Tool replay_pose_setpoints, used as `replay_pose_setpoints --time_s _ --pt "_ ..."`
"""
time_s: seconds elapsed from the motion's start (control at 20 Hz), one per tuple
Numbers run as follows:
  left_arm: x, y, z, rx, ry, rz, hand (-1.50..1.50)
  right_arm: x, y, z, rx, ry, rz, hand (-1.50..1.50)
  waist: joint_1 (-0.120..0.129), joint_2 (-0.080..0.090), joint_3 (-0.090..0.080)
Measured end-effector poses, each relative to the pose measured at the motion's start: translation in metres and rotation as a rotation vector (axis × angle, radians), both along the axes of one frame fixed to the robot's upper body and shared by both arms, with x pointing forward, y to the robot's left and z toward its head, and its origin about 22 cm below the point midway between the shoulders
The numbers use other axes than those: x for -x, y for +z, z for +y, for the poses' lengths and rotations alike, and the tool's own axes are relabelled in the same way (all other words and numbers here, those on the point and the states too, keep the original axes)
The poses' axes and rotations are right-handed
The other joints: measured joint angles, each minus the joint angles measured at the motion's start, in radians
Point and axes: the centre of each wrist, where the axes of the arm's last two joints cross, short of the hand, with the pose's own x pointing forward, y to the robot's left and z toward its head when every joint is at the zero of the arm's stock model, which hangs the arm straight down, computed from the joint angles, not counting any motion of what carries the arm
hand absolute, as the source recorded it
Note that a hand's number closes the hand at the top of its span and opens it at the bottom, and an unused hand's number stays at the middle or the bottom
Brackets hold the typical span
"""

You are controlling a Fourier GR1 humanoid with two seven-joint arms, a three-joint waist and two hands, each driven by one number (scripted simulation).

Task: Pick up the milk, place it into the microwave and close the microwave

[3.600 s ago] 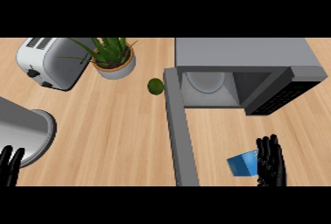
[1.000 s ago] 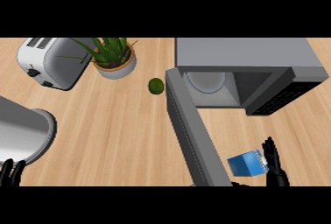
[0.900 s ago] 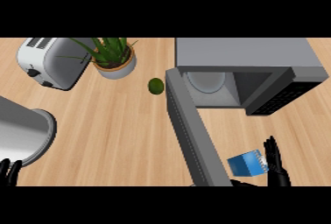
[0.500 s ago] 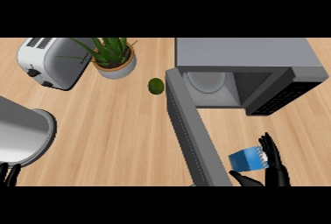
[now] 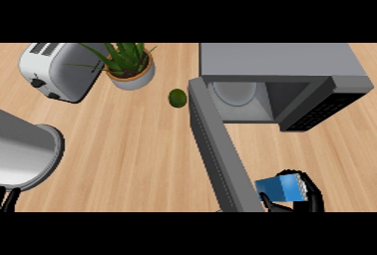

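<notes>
head view: the small blue milk carton (image 5: 281, 189) sits low on the right of the light wooden table (image 5: 140, 149), just right of the open grey microwave door (image 5: 217, 149), which stretches down from the oven toward the lower edge. the black right hand (image 5: 315, 195) is curled round the carton, fingers along its far and right sides and thumb below it; whether the carton rests on the table or is lifted is hard to say from this steep angle. the grey microwave (image 5: 280, 62) stands at the top right, its cavity open, with a pale round turntable (image 5: 234, 92) inside. a small dark green oval fruit (image 5: 177, 97) lies beside the door's hinge end. further left are a potted green plant (image 5: 129, 64) and a silver toaster (image 5: 55, 69). a large grey metal vessel (image 5: 26, 154) fills the left edge. only a sliver of the left hand (image 5: 9, 198) shows at the lower left corner; i cannot tell if it is spread or closed.
</notes>
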Motion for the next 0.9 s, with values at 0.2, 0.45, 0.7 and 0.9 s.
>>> replay_pose_setpoints --time_s 0.2,0.45,0.7,0.9 --pt "0.002 0.001 -0.001 0.000 -0.005 -0.001 -1.50 -0.032 0.015 -0.009 -0.041 0.103 -0.019 1.50 0.007 0.001 0.001" --pt "-0.006 -0.001 -0.001 0.000 -0.026 -0.012 -1.50 -0.093 0.051 -0.036 -0.060 0.331 -0.022 1.50 0.026 0.007 0.002" --pt "-0.001 0.000 0.001 0.001 -0.016 -0.013 -1.50 -0.129 0.075 -0.040 -0.046 0.481 -0.002 1.50 0.026 0.006 0.002" --pt "0.004 -0.001 0.008 0.001 -0.008 -0.014 -1.50 -0.140 0.085 -0.037 -0.014 0.551 0.010 1.50 0.016 0.003 0.001"
